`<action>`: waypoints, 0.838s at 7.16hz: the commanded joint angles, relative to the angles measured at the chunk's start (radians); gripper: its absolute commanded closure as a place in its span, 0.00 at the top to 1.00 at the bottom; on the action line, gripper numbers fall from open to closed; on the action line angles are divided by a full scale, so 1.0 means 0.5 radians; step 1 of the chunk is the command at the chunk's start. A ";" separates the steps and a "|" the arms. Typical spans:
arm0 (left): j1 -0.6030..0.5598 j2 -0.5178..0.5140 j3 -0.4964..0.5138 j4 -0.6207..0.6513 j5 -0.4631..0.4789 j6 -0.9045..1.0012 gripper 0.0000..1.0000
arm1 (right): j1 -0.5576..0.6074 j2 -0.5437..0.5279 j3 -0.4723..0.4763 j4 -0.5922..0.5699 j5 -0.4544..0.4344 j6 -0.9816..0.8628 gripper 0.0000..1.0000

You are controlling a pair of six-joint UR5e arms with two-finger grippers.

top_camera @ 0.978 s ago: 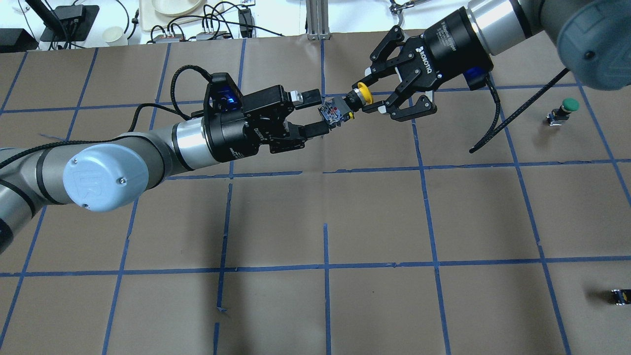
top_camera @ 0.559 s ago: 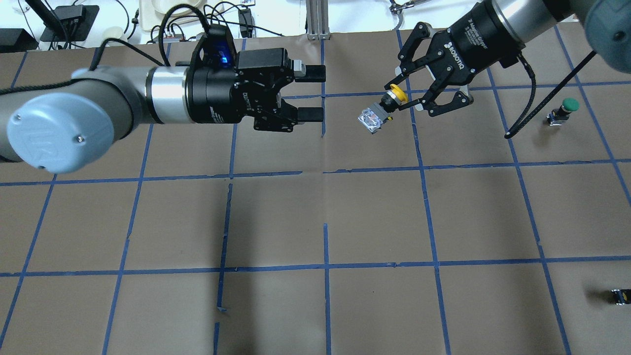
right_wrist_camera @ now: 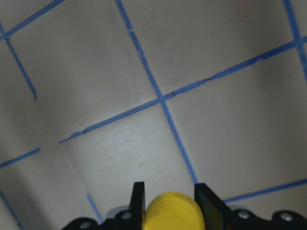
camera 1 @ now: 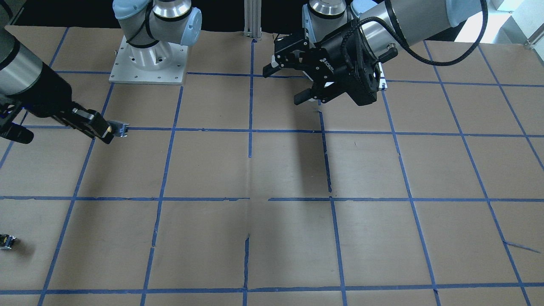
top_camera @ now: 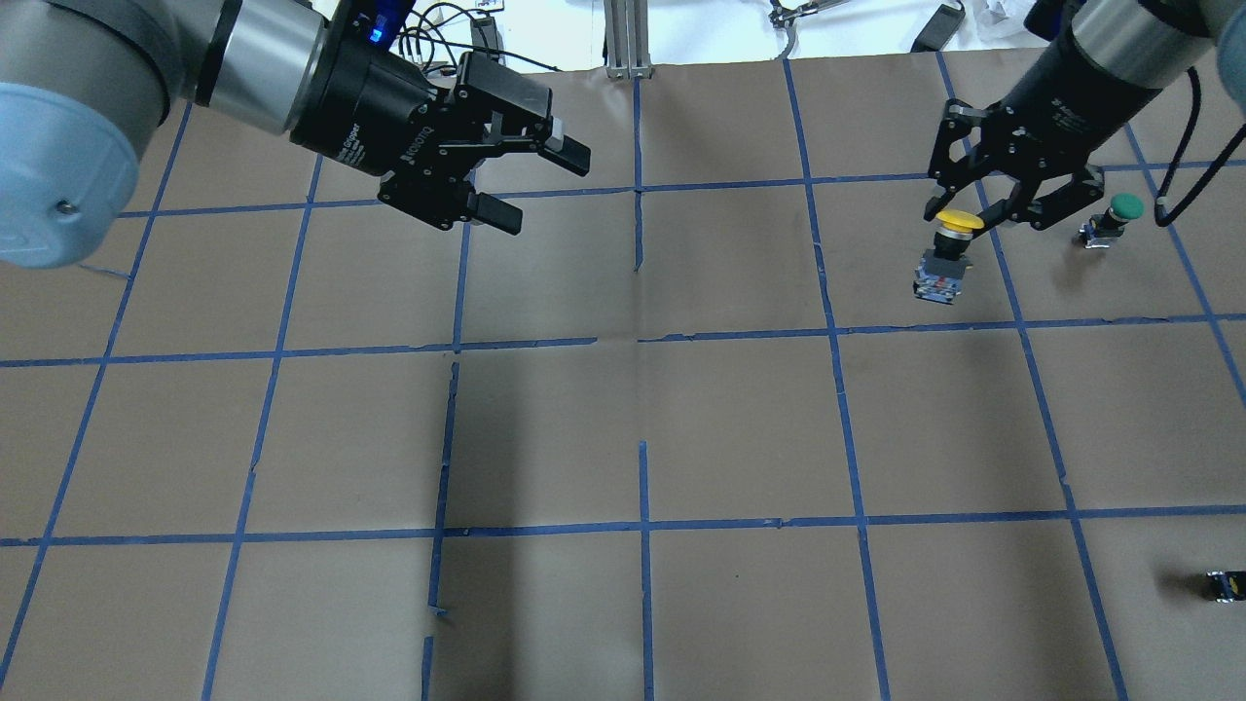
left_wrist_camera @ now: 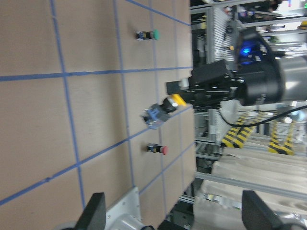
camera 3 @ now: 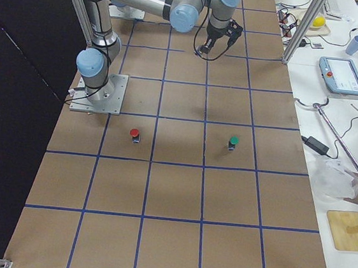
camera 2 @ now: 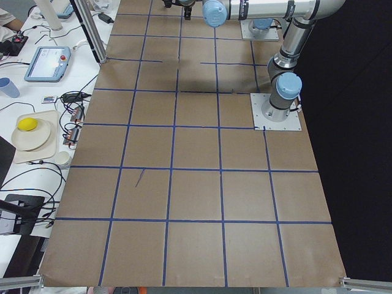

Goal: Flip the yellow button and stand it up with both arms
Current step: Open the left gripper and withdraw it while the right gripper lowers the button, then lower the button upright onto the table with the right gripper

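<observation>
In the overhead view we find the left gripper (top_camera: 540, 187) in the upper left of the frame, nothing between its parted jaws, well apart from everything else on the table (top_camera: 740, 419). In the upper right, the right gripper (top_camera: 962, 220) clasps the cap of the button (top_camera: 942, 268), whose base points toward the frame's bottom. A second button (top_camera: 1110, 219) stands just right of that gripper. A third button stands at the lower right edge.
</observation>
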 commanded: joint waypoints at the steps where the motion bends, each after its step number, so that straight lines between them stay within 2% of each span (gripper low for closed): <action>1: -0.003 -0.006 0.110 0.034 0.812 -0.041 0.99 | -0.158 -0.004 0.302 -0.695 -0.192 -0.442 0.15; 2: -0.021 0.002 0.102 0.034 1.007 -0.038 0.99 | -0.256 -0.007 0.450 -0.951 -0.196 -0.635 0.16; 4: -0.037 -0.022 0.108 0.040 1.238 -0.044 1.00 | -0.553 -0.007 0.653 -1.210 -0.153 -1.061 0.15; 6: -0.046 0.036 0.069 0.022 1.249 -0.035 1.00 | -0.866 -0.007 0.776 -1.337 0.033 -1.430 0.15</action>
